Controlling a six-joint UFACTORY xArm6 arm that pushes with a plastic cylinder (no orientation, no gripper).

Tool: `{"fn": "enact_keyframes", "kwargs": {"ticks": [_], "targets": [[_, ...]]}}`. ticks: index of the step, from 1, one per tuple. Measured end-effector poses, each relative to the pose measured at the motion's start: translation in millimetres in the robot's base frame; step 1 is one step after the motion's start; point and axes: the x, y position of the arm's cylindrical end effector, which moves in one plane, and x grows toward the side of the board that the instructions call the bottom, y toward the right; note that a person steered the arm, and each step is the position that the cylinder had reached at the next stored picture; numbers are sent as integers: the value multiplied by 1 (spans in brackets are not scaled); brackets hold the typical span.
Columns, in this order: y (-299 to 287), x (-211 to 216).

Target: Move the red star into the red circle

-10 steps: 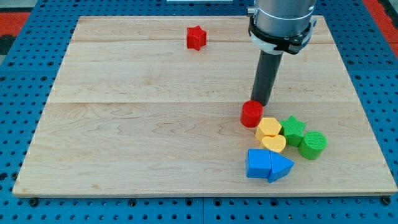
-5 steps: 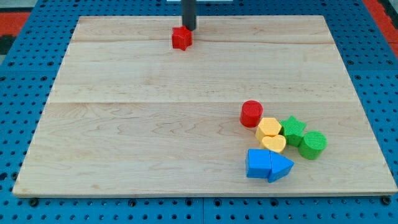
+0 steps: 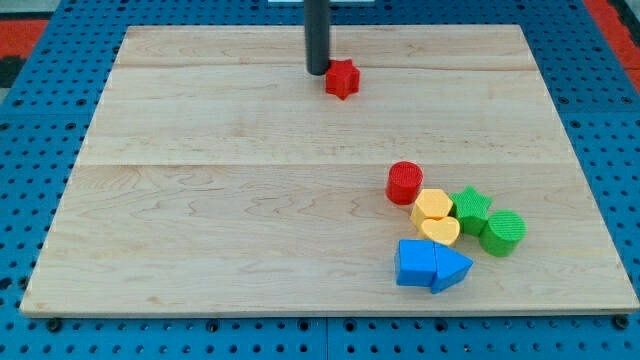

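The red star (image 3: pixel 342 78) lies on the wooden board (image 3: pixel 230 200) near the view's top, a little right of the middle. My tip (image 3: pixel 317 72) stands just left of the star, close to its left side or touching it. The red circle (image 3: pixel 405 183) lies lower and to the right, well apart from the star, at the upper left of a cluster of blocks.
Beside the red circle lie two yellow blocks (image 3: pixel 433 206) (image 3: pixel 440 231), a green star (image 3: pixel 471 209), a green cylinder (image 3: pixel 503 232), and two blue blocks (image 3: pixel 415 263) (image 3: pixel 451 268), one of them a triangle. The board's top edge runs just above the star.
My tip moved from beside the red circle up to the star. The star went left, then right and slightly down, and now my tip is on its left side.
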Motion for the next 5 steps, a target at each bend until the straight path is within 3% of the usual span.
{"fn": "enact_keyframes", "kwargs": {"ticks": [2, 4, 5], "targets": [[84, 86], [92, 56], [131, 76]]}}
